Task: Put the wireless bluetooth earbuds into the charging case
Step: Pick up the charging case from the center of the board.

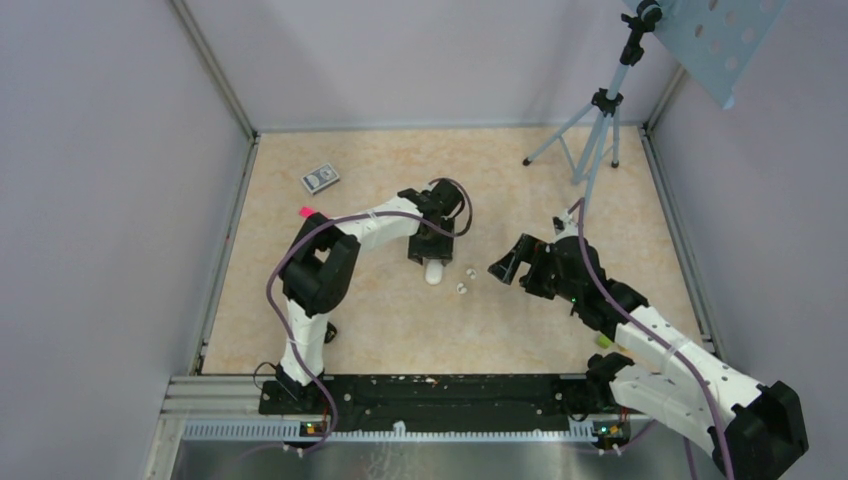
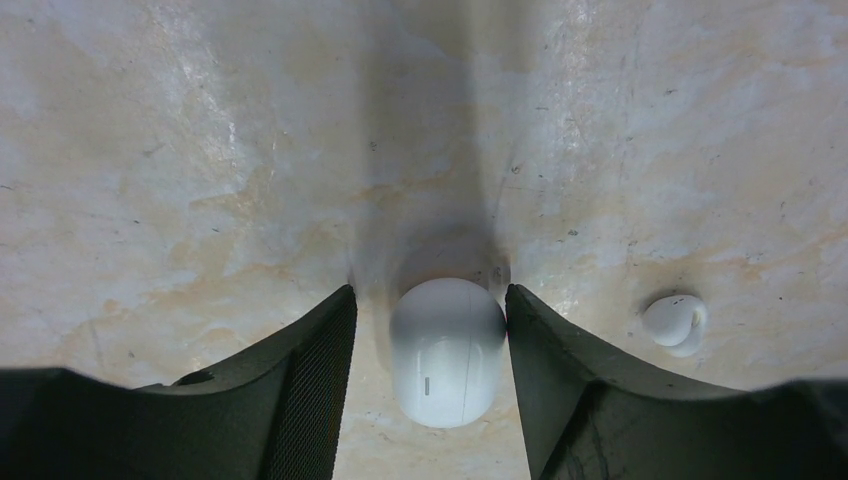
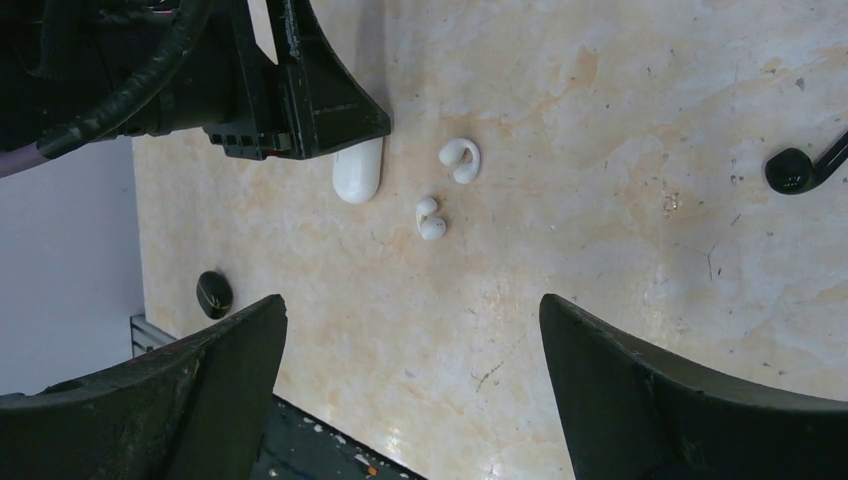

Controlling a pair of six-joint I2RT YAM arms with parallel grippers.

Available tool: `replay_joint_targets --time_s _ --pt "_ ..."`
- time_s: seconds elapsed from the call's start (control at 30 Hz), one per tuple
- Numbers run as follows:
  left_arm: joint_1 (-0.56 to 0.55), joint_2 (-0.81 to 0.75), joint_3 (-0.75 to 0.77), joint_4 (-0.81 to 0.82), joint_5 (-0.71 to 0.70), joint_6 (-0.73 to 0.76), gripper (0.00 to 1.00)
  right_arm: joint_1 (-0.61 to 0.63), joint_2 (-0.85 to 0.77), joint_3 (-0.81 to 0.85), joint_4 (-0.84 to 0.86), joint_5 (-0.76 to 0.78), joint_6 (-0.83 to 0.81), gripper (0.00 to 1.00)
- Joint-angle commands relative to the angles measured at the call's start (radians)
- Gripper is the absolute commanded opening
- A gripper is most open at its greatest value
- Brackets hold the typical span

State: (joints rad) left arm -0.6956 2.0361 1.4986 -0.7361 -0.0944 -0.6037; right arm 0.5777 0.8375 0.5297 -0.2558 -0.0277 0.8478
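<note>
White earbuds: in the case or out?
Out. Both earbuds lie on the table, beside the case and apart from it.

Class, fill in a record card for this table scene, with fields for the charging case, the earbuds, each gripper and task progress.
charging case: white, lying on the table, looks shut
earbuds: two white ones, loose on the table beside the case
left gripper: open, straddling the case
right gripper: open, empty, above the table
progress: both white earbuds outside the case
</note>
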Motion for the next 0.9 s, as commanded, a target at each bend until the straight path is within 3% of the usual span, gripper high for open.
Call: replay_joint_targets --time_s 0.0,0.17,0.43,0.77,0.87 --pt "-0.005 0.004 0.008 -0.013 0.018 -0.014 0.62 -0.004 -0.009 0.007 0.006 0.009 0.015 0.95" --pt "-0.004 0.004 0.015 -0.024 0.045 -0.031 0.58 -0.004 -0.008 0.006 0.014 0.003 0.020 0.95" --pt "-0.006 -0.053 -0.023 -0.047 0.033 -0.031 0.67 -0.004 -0.015 0.001 0.012 0.003 0.020 0.95" --pt "-0.022 -0.027 -0.050 -0.002 0.090 -0.032 0.58 -0.004 -0.011 -0.003 0.029 -0.006 0.023 0.95" --pt "-0.018 -0.030 -0.022 -0.018 0.081 -0.015 0.49 -0.004 -0.020 0.000 0.016 -0.001 0.017 0.95"
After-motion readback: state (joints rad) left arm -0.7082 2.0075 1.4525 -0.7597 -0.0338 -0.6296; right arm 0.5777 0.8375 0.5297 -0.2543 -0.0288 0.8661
